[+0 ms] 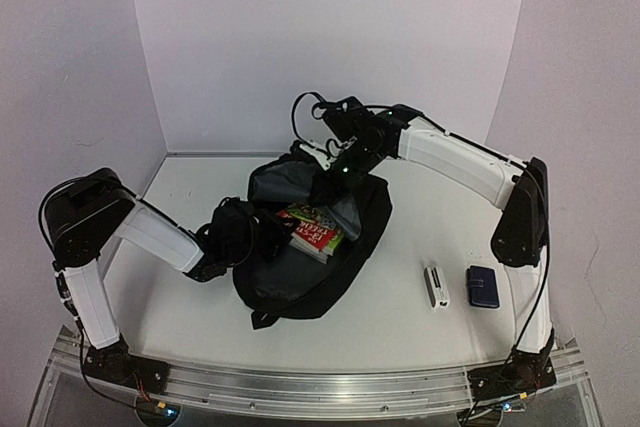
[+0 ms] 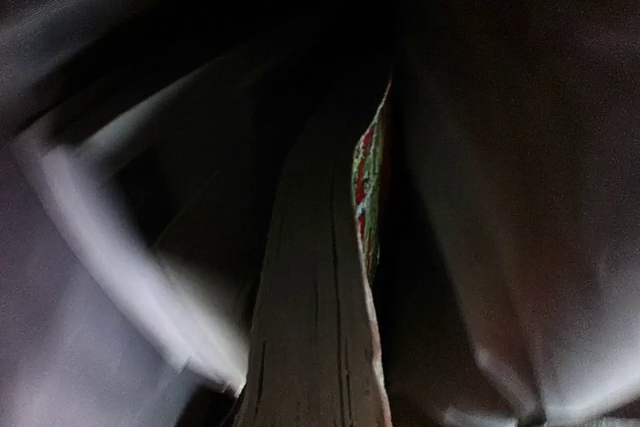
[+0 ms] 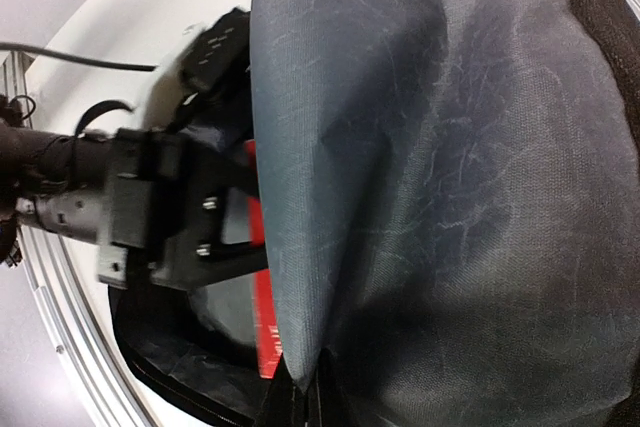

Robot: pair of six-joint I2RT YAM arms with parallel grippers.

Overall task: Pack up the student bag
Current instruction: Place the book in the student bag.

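Observation:
The student bag [image 1: 300,287], a large black backpack with grey lining, lies open at the table's middle. My right gripper [image 1: 335,172] is shut on the bag's upper rim and holds the grey lining [image 3: 420,147] up; the pinch shows at the bottom of the right wrist view [image 3: 300,397]. My left gripper [image 1: 262,235] reaches into the opening from the left, closed on a red-and-green book [image 1: 315,229]. The book's page edges [image 2: 310,327] run up the middle of the left wrist view, where the fingers are hidden in the dark. The right wrist view shows the left gripper [image 3: 240,219] at the book's red cover [image 3: 260,297].
A small white box [image 1: 436,286] and a small dark-blue case [image 1: 483,286] lie on the table right of the bag, near the right arm's base. White walls close in the back and both sides. A metal rail [image 1: 320,387] runs along the near edge.

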